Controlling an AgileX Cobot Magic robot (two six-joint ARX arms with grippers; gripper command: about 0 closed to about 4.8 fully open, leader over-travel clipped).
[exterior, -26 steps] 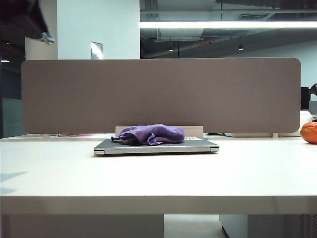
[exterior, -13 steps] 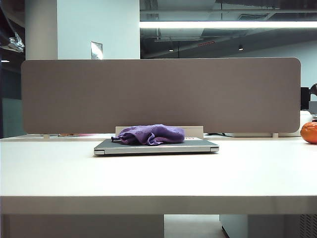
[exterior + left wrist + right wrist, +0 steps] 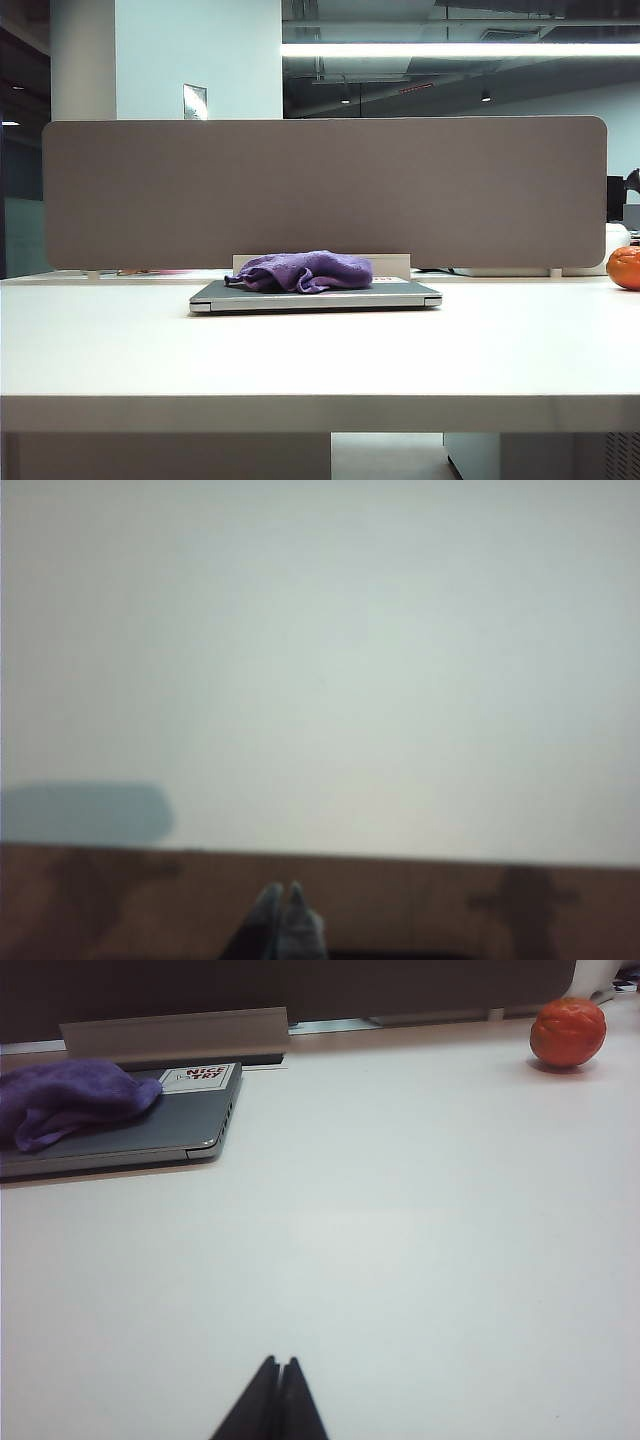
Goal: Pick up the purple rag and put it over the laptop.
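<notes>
I see the purple rag (image 3: 306, 270) lying bunched on the closed laptop (image 3: 315, 295), covering the middle-left of the lid; the lid's right part and a sticker there stay bare. The laptop sits flat on the white desk (image 3: 320, 350), just in front of the grey divider panel (image 3: 325, 190). A white box (image 3: 390, 264) stands right behind the laptop. An orange ball (image 3: 624, 267) rests well off at the desk's right edge.

Neither arm shows in my exterior view. Left gripper (image 3: 284, 892): jaws pressed together, holding nothing, over the desk's near edge with a brown surface below; that view is blurred, so I can't place it better. Right gripper (image 3: 277, 1364): jaws together, empty, low over bare desk, well short of the laptop.
</notes>
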